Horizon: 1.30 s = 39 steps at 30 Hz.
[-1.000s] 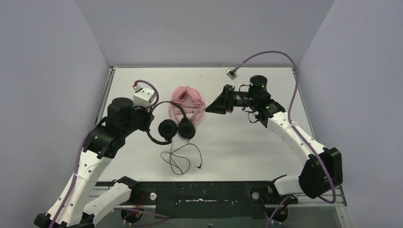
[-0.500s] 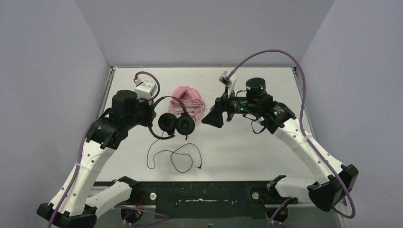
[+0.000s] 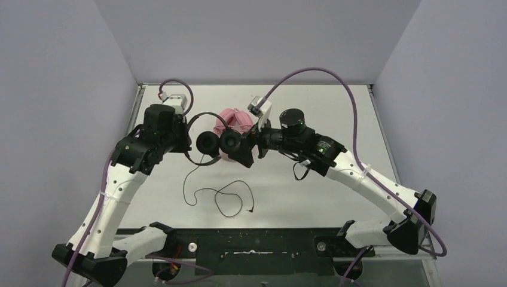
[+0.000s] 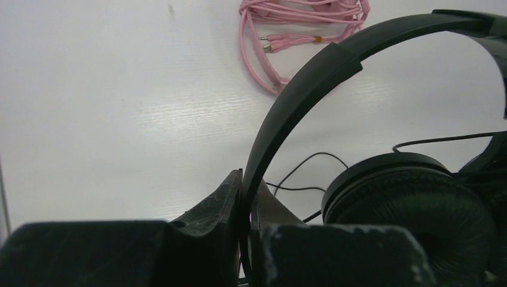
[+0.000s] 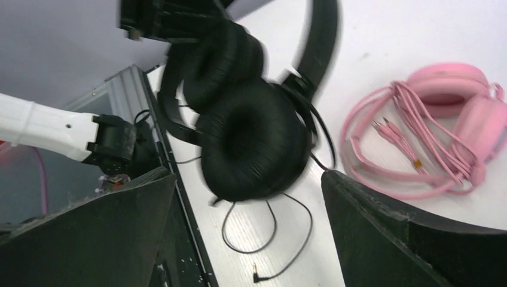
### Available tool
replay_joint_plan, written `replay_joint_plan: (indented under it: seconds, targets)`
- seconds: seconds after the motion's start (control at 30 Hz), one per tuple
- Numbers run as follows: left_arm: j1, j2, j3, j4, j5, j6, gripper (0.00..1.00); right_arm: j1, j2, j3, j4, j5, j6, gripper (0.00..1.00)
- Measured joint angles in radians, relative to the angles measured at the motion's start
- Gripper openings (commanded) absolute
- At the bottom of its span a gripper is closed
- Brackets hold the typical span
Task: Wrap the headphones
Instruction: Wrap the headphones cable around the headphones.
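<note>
R arm (image 3: pixel 359 176) reached blk padded headphones (image 5: pixel 251 143) | R fingers (image 5: pixel 388 233) wide | L fingers (image 4: pixel 209 209) pinch headband (image 4: pixel 311 78)

White arms (image 3: pixel 119 192), black joints (image 3: pixel 158 123), purple cables (image 3: pixel 317 69)

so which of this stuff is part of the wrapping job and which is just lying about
Job: black headphones, held in the left gripper; their black cable; pink headphones; pink cable.
Not the job: table; purple robot cables.
</note>
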State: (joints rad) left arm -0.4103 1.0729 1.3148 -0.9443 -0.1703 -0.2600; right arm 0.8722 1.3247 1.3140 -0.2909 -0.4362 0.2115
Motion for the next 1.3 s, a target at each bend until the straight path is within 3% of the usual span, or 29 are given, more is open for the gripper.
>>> replay_joint_plan:
  seconds: [0.27,0.4,0.53,0.73,1.0,1.1,1.13,1.3]
  targets:
    - [0.253,0.012,-0.018,0.022,0.442,-0.192,0.0,-0.264,-0.194,-0.374,0.35,-0.084,0.098,1.0]
    - [0.291,0.012,-0.051,0.091,0.639,-0.285,0.0,-0.224,-0.203,-0.435,0.519,-0.112,0.127,1.0]
    - [0.294,0.005,-0.107,0.198,0.789,-0.387,0.0,-0.13,-0.089,-0.442,0.731,-0.108,0.155,1.0]
    - [0.294,-0.004,-0.119,0.263,0.881,-0.452,0.0,-0.051,0.16,-0.451,1.044,-0.087,0.216,1.0]
    - [0.294,-0.016,-0.119,0.267,0.937,-0.462,0.0,-0.026,0.243,-0.433,1.168,-0.041,0.191,0.97]
    - [0.294,-0.017,-0.119,0.268,0.953,-0.461,0.0,-0.018,0.243,-0.395,1.173,-0.022,0.163,0.86]
    - [0.294,-0.018,-0.119,0.268,0.958,-0.46,0.0,-0.014,0.243,-0.384,1.178,-0.018,0.159,0.78]
    - [0.297,-0.023,-0.121,0.307,0.96,-0.44,0.0,-0.007,0.259,-0.335,1.179,-0.048,0.164,0.03]
